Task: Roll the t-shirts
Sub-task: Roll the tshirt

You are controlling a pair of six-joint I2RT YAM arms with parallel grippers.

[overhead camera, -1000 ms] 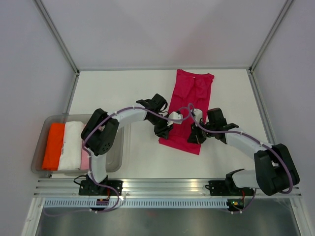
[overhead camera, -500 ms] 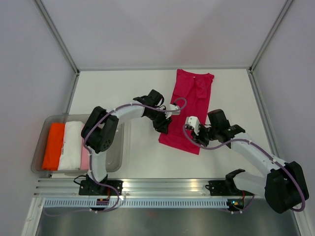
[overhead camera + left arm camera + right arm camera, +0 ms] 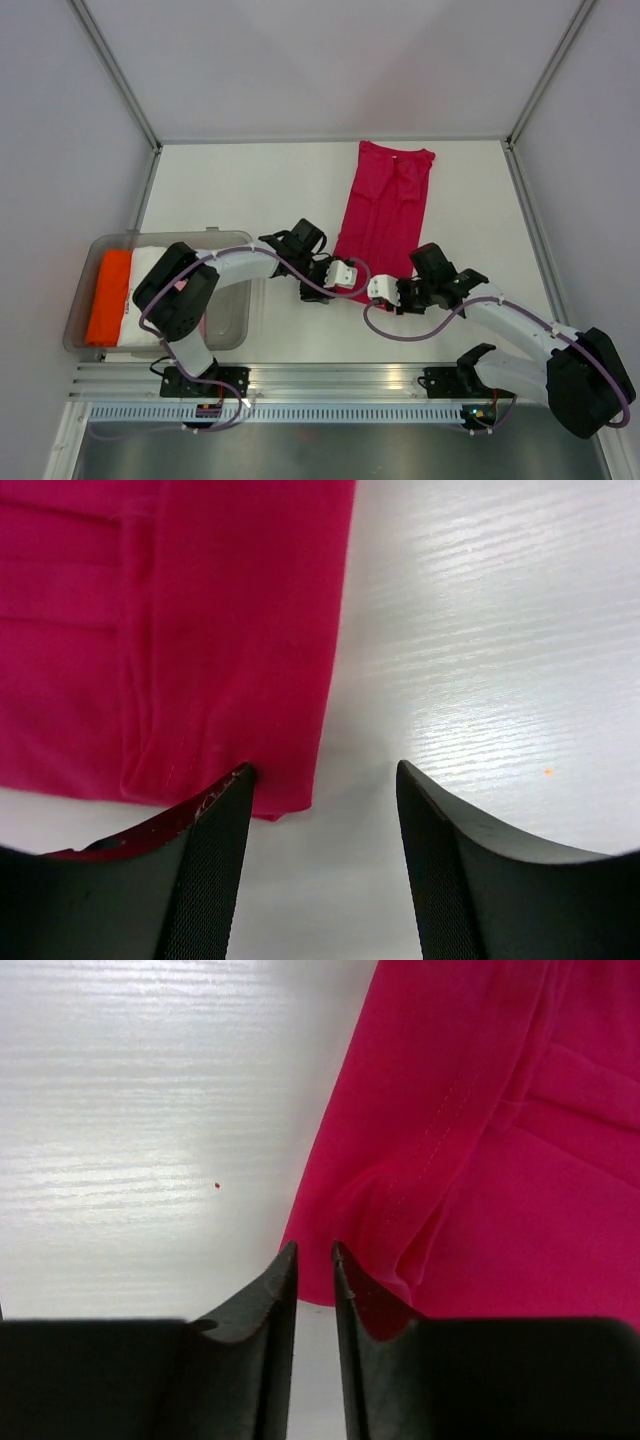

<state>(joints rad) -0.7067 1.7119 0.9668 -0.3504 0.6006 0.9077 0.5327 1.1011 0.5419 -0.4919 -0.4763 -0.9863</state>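
Observation:
The deep magenta-red t-shirt [image 3: 385,205] lies folded in a long strip on the white table, its hem toward me. My left gripper [image 3: 340,278] is low at the hem's left end. In the left wrist view it [image 3: 322,772] is open wide and empty, with the shirt's corner [image 3: 290,790] just beside one fingertip [image 3: 238,780]. My right gripper [image 3: 378,290] is at the hem's right end. In the right wrist view it [image 3: 314,1247] has only a narrow gap between the jaws and holds nothing. The shirt's seamed corner [image 3: 420,1190] lies just beyond its tips.
A clear plastic bin [image 3: 235,240] stands at the near left. It holds a folded orange t-shirt [image 3: 108,295] and a white one [image 3: 140,285]. My left arm crosses over the bin and hides the pale pink one. Metal frame posts and grey walls enclose the table.
Both grippers have drawn back off the shirt toward the near edge and now sit low at its hem. The left arm has swung down over the bin.

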